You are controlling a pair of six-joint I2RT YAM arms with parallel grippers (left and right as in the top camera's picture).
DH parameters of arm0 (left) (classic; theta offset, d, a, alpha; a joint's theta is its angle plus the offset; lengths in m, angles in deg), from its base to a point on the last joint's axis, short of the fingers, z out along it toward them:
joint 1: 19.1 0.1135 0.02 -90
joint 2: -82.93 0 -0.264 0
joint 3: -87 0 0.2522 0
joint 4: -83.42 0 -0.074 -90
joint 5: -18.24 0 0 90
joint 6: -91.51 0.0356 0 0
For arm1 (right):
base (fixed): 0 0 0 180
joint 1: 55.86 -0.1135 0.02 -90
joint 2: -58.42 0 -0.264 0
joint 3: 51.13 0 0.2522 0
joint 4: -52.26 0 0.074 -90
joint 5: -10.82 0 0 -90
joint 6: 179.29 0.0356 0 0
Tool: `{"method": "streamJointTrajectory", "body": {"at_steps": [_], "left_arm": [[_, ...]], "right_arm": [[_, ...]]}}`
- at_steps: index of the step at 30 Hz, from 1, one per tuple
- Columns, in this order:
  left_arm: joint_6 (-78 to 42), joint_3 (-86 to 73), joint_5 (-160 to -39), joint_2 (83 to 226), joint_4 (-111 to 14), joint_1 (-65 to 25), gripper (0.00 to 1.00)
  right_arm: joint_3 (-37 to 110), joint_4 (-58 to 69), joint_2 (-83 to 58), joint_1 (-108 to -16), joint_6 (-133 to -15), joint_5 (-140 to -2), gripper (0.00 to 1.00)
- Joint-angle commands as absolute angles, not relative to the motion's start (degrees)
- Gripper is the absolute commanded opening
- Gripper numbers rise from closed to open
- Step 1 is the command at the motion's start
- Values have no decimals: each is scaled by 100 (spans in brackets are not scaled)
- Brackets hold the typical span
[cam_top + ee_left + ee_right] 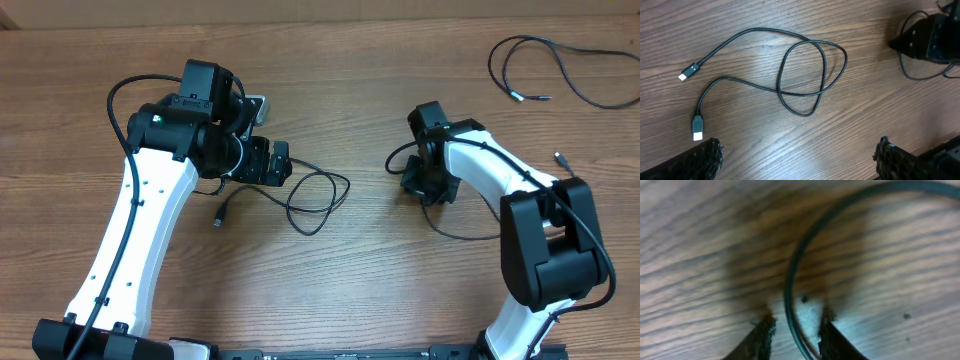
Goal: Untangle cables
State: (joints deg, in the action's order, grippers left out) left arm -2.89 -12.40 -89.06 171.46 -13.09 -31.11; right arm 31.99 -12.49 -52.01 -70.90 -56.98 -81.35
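Your left pincer (799, 159) hovers just left of the looped cable (779, 87), its fingers (705, 160) spread wide and holding nothing. From there its camera takes in the whole cable: one loose overlapping loop with both plugs lying free on the wooden table (330, 290). It seems placed to let you choose a spot to grasp. To the right of the looped cable, your right pincer (796, 330) is down at the tabletop with its fingers narrowly parted, straddling a second thin cable (788, 292) that runs up between the tips. The gap looks wider than that cable, so the pincer appears set for a pinch but not yet clamped. A third cable (565, 78) lies well apart from the looped cable, toward the far right, in an open curl apparently clear of the others. By this view, the looped cable still crosses itself in three places.
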Motion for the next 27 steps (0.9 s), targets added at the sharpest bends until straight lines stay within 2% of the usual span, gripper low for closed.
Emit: {"method": "streamJointTrajectory", "body": {"at_steps": [1,11,20,27], "left_arm": [[-366,-1348,-8873,17170,-1300,-3155,100],[-366,-1348,-8871,17170,-1300,-3155,100],[-366,-1348,-8871,17170,-1298,-3155,100],[-366,-1348,-8869,17170,-1302,-3155,100]], "right_arm": [[3077,-1253,-5435,-7123,-5671,-8212,25],[3359,-1415,-5432,-6629,-5892,-8974,4],[4500,-1581,-5430,-5519,-6312,-9311,4],[5004,-1395,-5430,-4962,-7427,-9309,4]]}}
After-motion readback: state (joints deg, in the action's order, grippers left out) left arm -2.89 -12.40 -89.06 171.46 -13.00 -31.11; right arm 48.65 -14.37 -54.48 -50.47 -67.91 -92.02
